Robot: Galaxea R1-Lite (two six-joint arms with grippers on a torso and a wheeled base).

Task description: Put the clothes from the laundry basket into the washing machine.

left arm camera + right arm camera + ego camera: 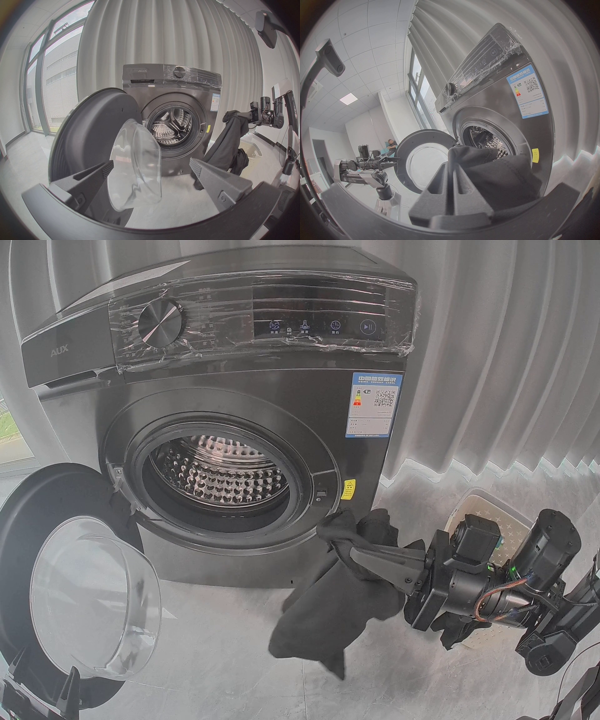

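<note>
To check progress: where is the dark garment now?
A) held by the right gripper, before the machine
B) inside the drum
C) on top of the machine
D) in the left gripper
A: the right gripper is shut on the dark garment, which hangs in front of the washing machine, outside its drum.

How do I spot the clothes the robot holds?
Find the big grey washing machine with its door open. Below-right of its opening, the right gripper pinches a black garment hanging toward the floor. Unlike the white basket behind, it is dark and floppy.
</note>
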